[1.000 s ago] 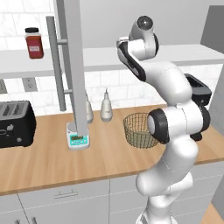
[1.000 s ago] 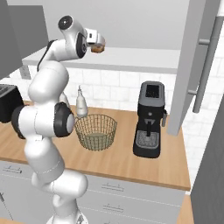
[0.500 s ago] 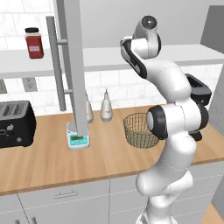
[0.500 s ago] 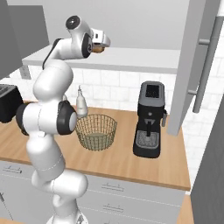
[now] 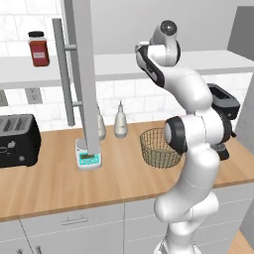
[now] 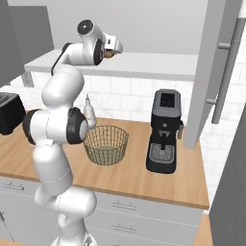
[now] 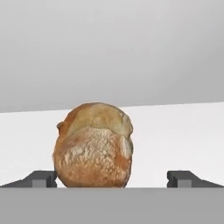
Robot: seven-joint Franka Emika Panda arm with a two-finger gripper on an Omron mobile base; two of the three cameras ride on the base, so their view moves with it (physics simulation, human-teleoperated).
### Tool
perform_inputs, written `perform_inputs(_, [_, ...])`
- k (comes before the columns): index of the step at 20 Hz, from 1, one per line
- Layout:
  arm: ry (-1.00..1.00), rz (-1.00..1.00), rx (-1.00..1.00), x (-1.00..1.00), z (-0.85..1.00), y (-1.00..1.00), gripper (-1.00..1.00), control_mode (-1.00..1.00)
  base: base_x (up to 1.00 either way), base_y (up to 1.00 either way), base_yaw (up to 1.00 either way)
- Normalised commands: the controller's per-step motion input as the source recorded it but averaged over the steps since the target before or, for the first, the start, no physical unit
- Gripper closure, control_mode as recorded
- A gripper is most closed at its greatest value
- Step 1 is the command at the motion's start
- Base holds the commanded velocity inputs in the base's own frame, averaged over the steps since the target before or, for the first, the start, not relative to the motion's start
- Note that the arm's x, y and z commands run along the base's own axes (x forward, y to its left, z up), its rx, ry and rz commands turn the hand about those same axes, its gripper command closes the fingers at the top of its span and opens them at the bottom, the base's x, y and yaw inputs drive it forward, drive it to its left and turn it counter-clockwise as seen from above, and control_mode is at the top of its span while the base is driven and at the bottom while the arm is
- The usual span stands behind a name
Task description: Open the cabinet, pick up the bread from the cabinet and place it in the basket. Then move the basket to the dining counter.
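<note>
Tool advanced onto shelf, jaws wide, gripping nothing; one bread between fingertips (one basket below).

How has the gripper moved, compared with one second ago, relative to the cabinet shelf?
Yes. In the right base view the gripper has gone further in along the shelf, toward the bread and the cabinet's back wall.

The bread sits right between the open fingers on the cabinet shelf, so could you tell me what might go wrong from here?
1. The bread is round and lies nearer the left fingertip than the right; uneven closing of the gripper could roll it away across the pale shelf.
2. The basket stands low on the worktop beside the coffee machine; a loose grip could drop the roll on the way down.
</note>
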Motion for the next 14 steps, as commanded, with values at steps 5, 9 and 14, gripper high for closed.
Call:
perform_inputs(5, [0.0,0.0,0.03,0.44,0.0,0.19,-1.0,-1.0,0.0,0.0,0.0])
perform_inputs(9, [0.0,0.0,0.02,0.57,0.0,0.12,-1.0,-1.0,0.0,0.0,0.0])
perform_inputs(14, [0.0,0.0,0.0,0.31,-0.06,0.01,-1.0,-1.0,0.0,0.0,0.0])
